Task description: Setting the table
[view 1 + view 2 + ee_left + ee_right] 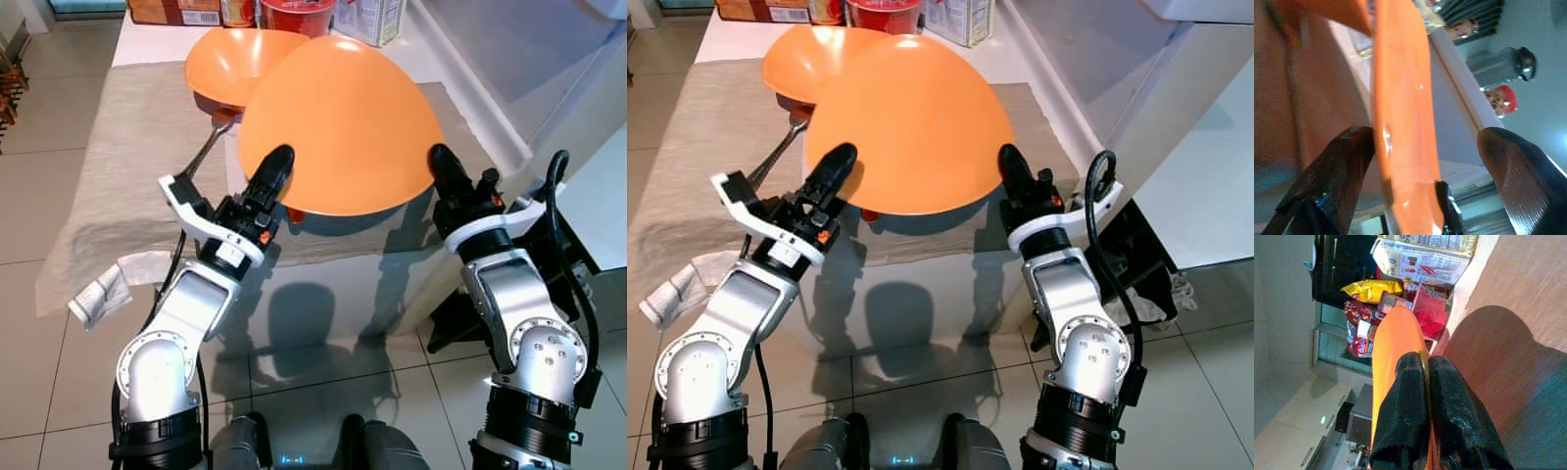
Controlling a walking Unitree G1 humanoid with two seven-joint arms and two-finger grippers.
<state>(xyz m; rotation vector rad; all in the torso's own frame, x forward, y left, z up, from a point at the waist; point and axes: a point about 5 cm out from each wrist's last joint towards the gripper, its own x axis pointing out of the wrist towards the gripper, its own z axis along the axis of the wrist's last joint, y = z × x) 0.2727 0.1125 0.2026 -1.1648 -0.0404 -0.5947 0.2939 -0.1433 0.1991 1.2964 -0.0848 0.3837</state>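
— Above the near end of the bench (118, 186), what is held up?
— An orange plate (338, 127), tilted, over the grey tablecloth (127, 147).
— Who has it?
— The right gripper (1426, 401); its jaws pinch the plate's rim, pressed tight on either face. The left gripper (269, 181) sits at the opposite rim, jaws spread wide, the plate's edge passing between them.
— Anything behind it?
— A second orange plate (230, 59) lies on the cloth, a metal utensil (206, 147) beside it, and food boxes (181, 10) at the far end.
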